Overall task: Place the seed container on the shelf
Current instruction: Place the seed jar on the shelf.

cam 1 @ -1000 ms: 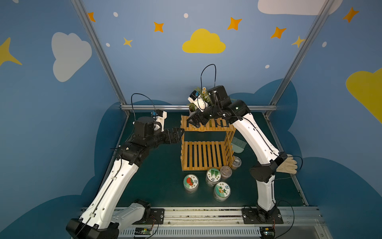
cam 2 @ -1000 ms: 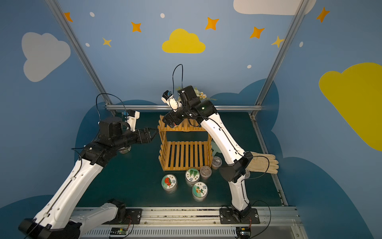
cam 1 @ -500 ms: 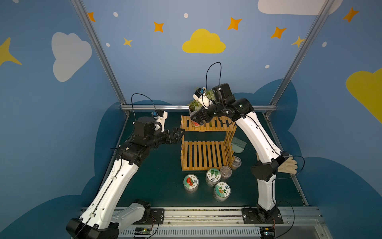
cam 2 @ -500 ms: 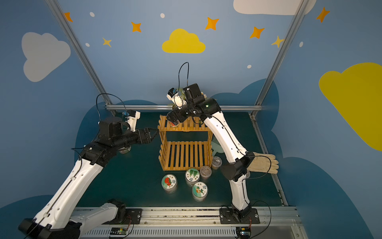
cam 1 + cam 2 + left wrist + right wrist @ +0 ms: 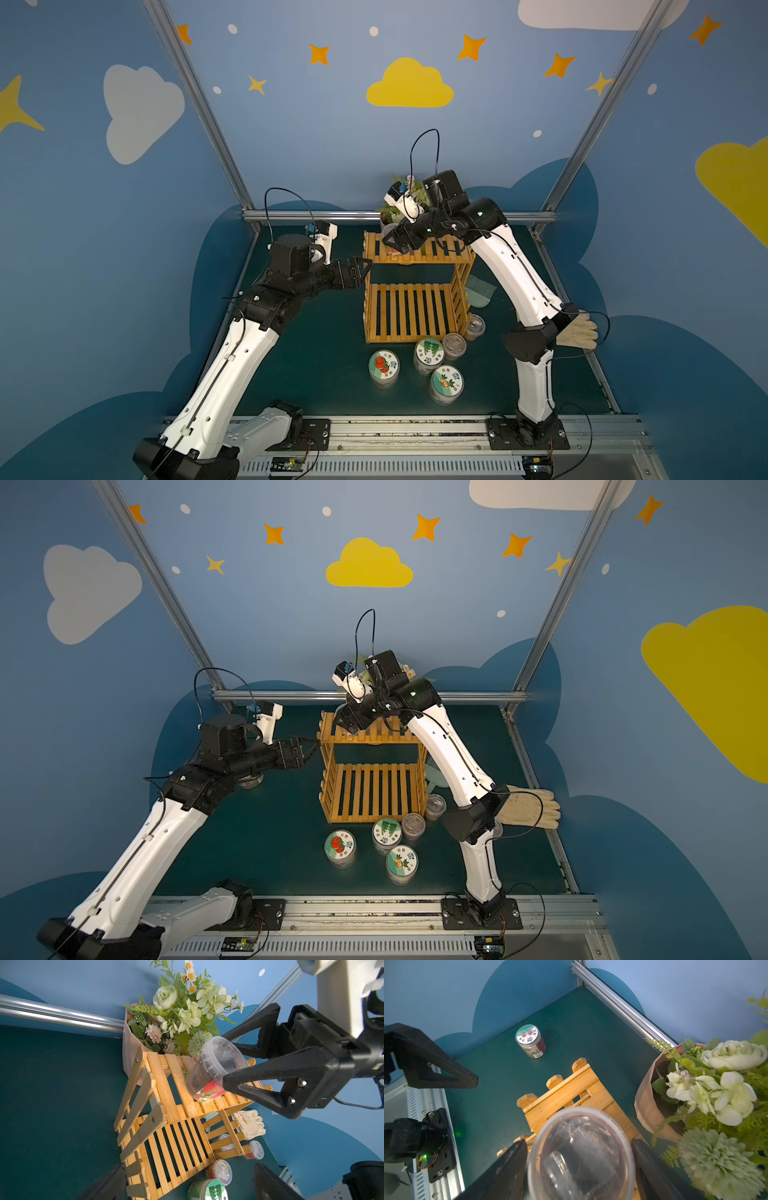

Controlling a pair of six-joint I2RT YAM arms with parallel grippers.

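The seed container, a clear round plastic tub with a ribbed snap lid and a red printed band at its base, is held tilted over the top tier of the shelf, at the end nearer the left arm. The jaws of the right gripper are closed against its two sides. Whether its base touches the slats cannot be told. The left wrist view shows the tub's wall and label. The right wrist view shows only its lid, with one black finger on each side. In both top views the gripper body hides nearly all of it. The left gripper hangs just beside the shelf's ladder-like side, jaws wide apart with nothing between them. The shelf is built of orange-yellow wooden slats in two tiers. A pink faceted pot of artificial flowers stands directly behind it. The right wrist view shows a flower-labelled jar upright on the dark green surface. In front of the shelf stand three printed-lid jars and two clear tubs. A pale glove lies partly behind the right arm.
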